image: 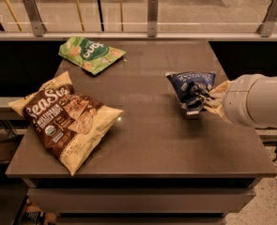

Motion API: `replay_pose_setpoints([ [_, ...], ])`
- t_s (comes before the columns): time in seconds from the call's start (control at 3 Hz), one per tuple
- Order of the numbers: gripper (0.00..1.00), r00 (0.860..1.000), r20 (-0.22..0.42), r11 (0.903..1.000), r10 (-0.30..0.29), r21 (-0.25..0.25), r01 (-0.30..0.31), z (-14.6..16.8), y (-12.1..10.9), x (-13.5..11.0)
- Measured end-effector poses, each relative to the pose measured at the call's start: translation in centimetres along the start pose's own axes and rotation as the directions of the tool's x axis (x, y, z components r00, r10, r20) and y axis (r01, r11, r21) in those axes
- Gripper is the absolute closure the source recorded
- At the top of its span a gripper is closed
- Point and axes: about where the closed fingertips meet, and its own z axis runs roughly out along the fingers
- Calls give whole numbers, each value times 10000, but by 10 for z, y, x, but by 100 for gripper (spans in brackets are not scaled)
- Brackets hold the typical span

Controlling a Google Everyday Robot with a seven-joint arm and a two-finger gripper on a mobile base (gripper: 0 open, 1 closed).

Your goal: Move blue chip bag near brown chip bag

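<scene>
The pincer (pixel 197 99) is pinching the blue bag (pixel 190 81) at the right side of the table (pixel 147 139); the brown bag (pixel 63 121) is lying well apart (away to the left)

dark brown table (pixel 147 139); glass railing (pixel 152 13) with 3 posts behind; speckled floor (pixel 269 205)

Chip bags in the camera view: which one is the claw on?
The blue chip bag, smallest of three, at the right of the table: the claw grips it. The brown chip bag and green bag lie apart to the left.
</scene>
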Motion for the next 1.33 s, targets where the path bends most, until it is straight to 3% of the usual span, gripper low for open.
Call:
replay_pose_setpoints([
  [0.33, 100, 9962, 14, 9915, -873, -966, 870, 9, 13, -12],
  [0.67, 100, 9802, -46, 9622, -1981, -1917, 1936, 17, 24, -26],
  [1.0, 100, 9538, -15, 9174, -3004, -2739, 2886, 19, 35, -37],
  [1.33, 100, 9183, 235, 8598, -3953, -3423, 3789, 18, 45, -44],
])
